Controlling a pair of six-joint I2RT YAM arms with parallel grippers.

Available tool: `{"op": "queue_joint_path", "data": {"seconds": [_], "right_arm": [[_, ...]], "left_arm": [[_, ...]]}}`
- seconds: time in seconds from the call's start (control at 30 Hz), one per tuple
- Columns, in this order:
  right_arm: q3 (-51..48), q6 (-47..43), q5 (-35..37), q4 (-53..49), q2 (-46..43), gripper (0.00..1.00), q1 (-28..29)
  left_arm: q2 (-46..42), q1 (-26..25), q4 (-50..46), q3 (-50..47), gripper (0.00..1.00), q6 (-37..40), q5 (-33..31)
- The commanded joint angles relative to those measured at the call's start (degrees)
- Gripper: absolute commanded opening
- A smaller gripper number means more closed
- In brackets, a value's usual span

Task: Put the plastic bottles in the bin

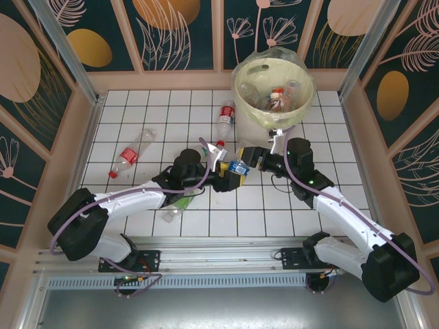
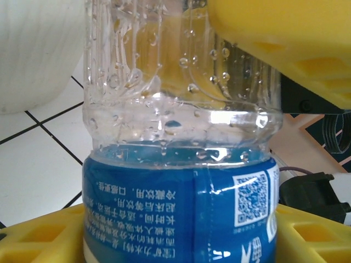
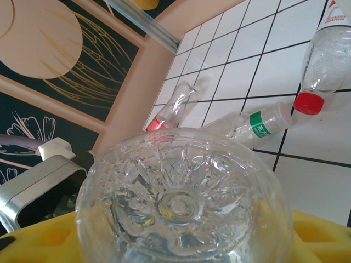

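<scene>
Top external view is showing one large round pale cream-yellow plastic bin (image 1: pixel 241 103) lined with a clear bag, standing at the back of the white tiled counter (image 1: pixel 158 103), a little right of centre. Several clear plastic bottles in the bin (image 1: pixel 277 98) are lying heaped together; their exact count is not readable through the bag.

Four more bottles are lying loose on the counter:
- one crushed red-labelled bottle (image 1: pixel 129 156) far to the left
- one red-capped bottle (image 1: pixel 225 118) just left of the bin
- two green-labelled bottles, one partly hidden under the left arm and one behind the left tool

A fifth, a clear blue-labelled bottle (image 1: pixel 238 168), is sitting between the two tools at mid-counter, near the bin's front.

Both arms are reaching inward from their bases at the near edge. The left arm is stretching low across the tiles toward the right. The right arm is bending up and to the left. The left tool (image 1: pixel 232 179) and right tool (image 1: pixel 245 161) are meeting nose to nose.

Left wrist view is showing the left tool's yellow fingers (image 2: pixel 38 235) partly apart and pressing both sides of the blue label, grasping the bottle. A yellow finger of the right tool (image 2: pixel 285 38) is lying against the clear upper part.

Right wrist view is showing that bottle's moulded base (image 3: pixel 181 208) end-on between the right tool's yellow fingers (image 3: pixel 323 241), which are closing on it.
</scene>
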Motion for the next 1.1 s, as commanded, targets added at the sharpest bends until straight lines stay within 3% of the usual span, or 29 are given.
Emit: {"op": "queue_joint_path", "data": {"seconds": [0.0, 0.17, 0.47, 0.67, 0.87, 1.07], "right_arm": [[1.4, -1.0, 0.9, 1.7, -0.9, 0.6, 0.2], [2.9, -3.0, 2.8, -1.7, -2.9, 0.59, 0.3], [16.5, -15.4, 12.1, -14.9, -5.7, 0.59, -0.3], [28.9, -24.2, 18.6, -16.8, -3.0, 0.59, -1.4], [39.5, -31.5, 26.1, -15.4, 4.5, 0.59, -4.6], [48.6, -34.0, 26.3, -14.5, 15.4, 0.59, -11.2]], "left_arm": [[0.6, -0.5, 1.8, 1.1, 0.72, 0.0, 0.5], [-1.7, -0.5, -1.8, 1.6, 0.98, 1.4, -3.2], [-12.8, -0.5, -17.9, 3.7, 0.99, 10.1, -15.5], [-17.6, -0.5, -29.6, 4.5, 0.99, 13.8, -22.3], [-21.4, -0.5, -37.0, 3.5, 0.99, 12.6, -26.6], [-22.6, -0.5, -48.4, 3.6, 0.99, 7.2, -37.4]]}}
